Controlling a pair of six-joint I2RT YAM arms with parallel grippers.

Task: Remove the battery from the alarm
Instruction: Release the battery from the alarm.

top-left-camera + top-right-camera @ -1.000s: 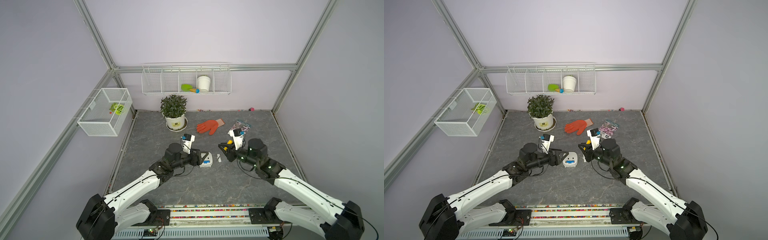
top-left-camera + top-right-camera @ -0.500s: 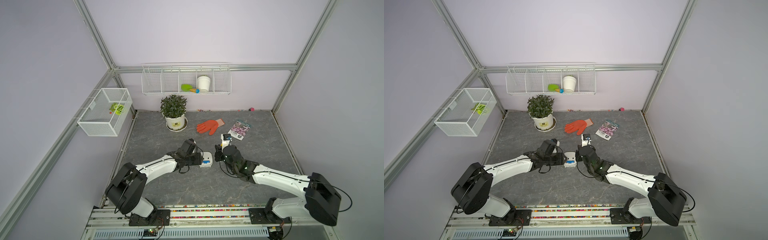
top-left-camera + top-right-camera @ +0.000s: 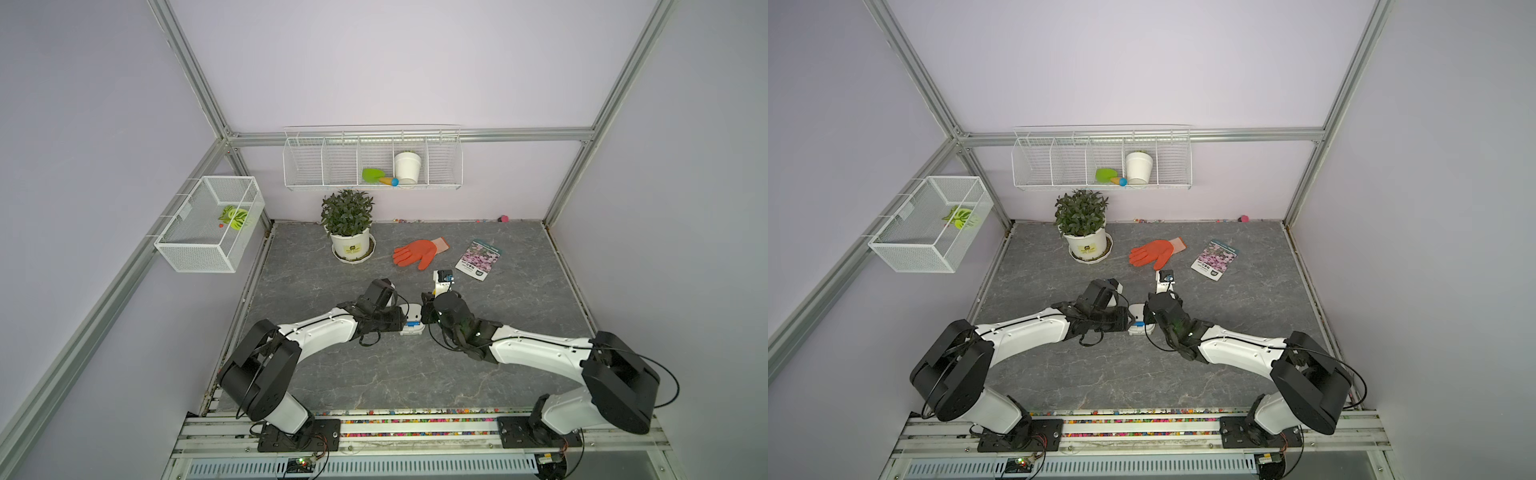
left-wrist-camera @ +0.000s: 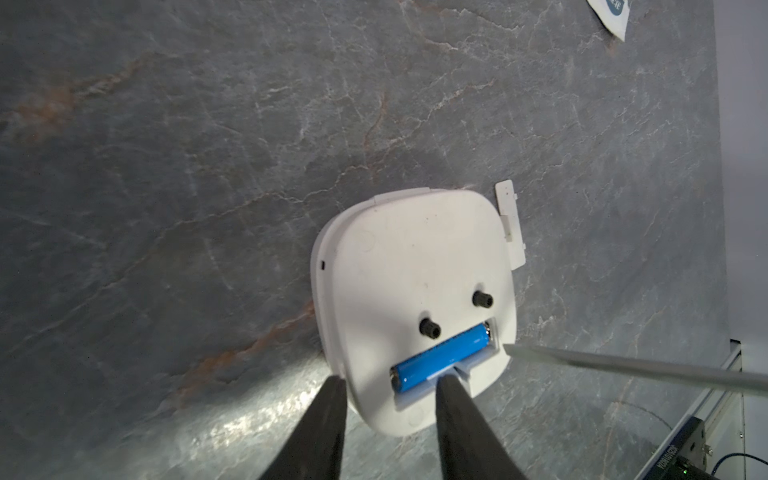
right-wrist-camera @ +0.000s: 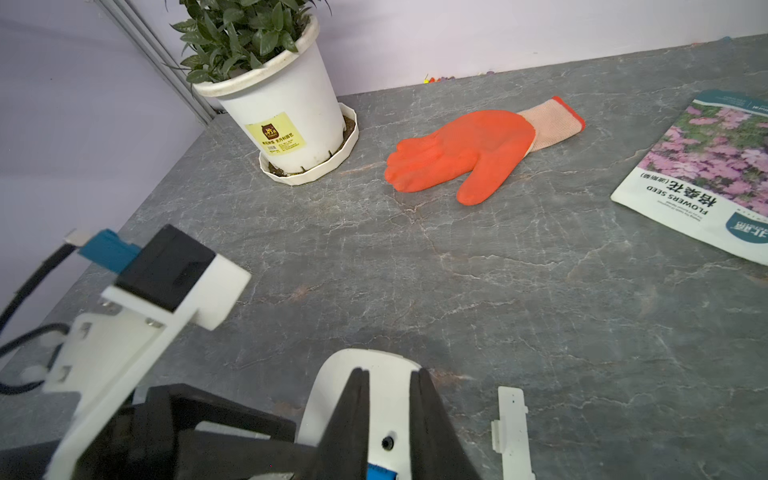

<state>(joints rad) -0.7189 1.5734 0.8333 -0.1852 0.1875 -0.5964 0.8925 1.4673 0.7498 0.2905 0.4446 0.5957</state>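
Grey stone-look table (image 4: 208, 166) is taken up at its middle by the alarm (image 4: 415, 291), laid dial-down so that the recess in its back is exposed. The battery (image 4: 440, 359) is seated there along the near edge, not yet lifted. The near-left corner is straddled by the left gripper (image 4: 390, 380), jaws moderately parted, one finger outside the casing and one at the recess lip, apparently so that the clock is steadied; a firm clamp is not seen. Over the back the right gripper (image 5: 390, 372) is held with jaws narrowly parted and a yellow-handled tool between them, probably for picking the cell out. The white cover (image 4: 511, 224) is parked just to the right. Farther off, a glove (image 5: 461, 153) and a seed packet (image 5: 706, 166) are left clear of the work
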